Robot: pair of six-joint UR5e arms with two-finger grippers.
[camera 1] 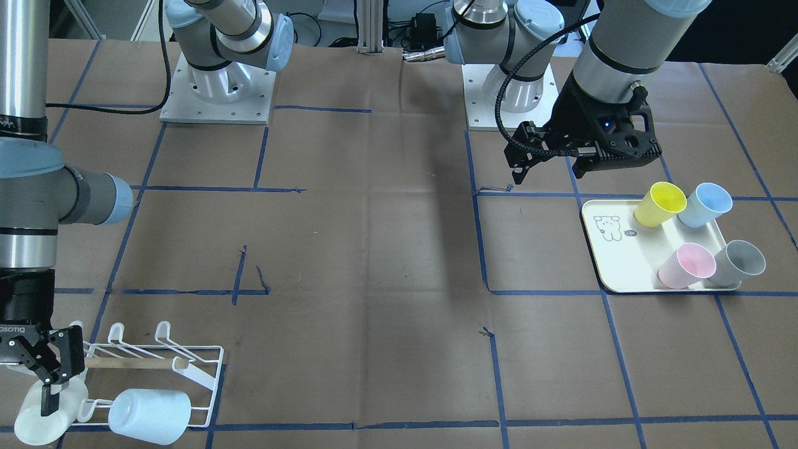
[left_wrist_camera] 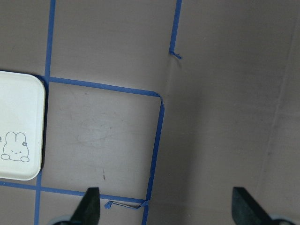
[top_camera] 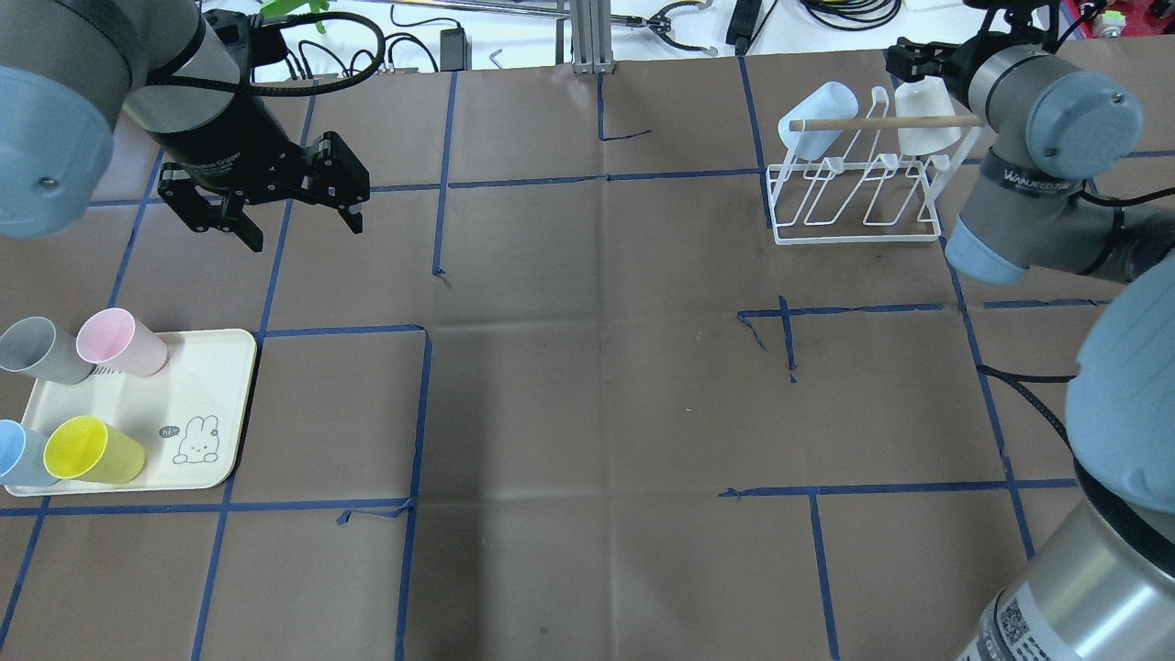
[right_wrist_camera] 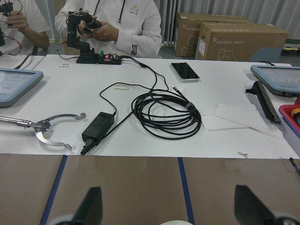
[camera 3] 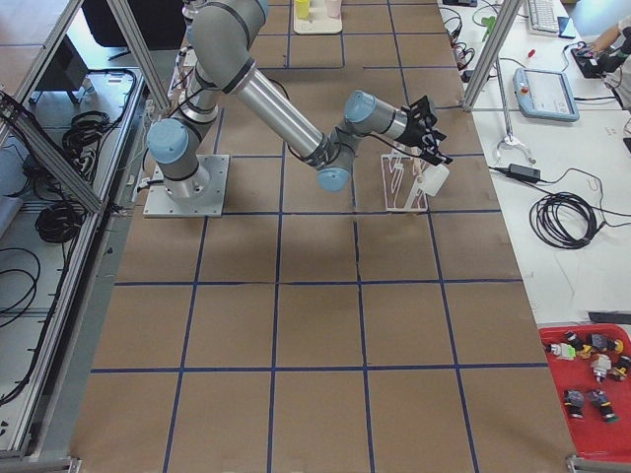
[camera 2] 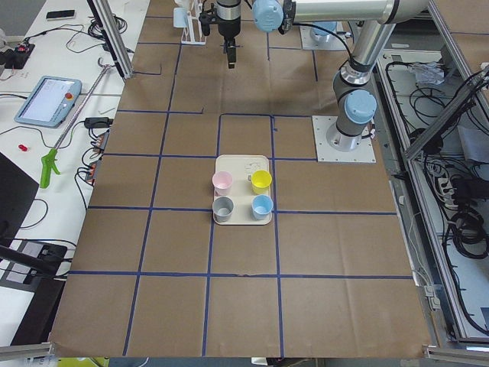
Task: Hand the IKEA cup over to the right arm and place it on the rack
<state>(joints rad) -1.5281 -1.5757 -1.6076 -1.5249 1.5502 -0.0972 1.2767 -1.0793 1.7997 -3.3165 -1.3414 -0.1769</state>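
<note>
**White cup at the rack's end**

The right gripper (camera 1: 59, 383) hangs just over the white cup (camera 1: 37, 421), with its fingers spread wide and not gripping it. The cup sits at the end of the rack (camera 1: 194, 376), beside a pale blue cup (camera 1: 149, 416). The left gripper (top_camera: 303, 234) is wide and empty, near the tray (camera 1: 617, 262).
</note>
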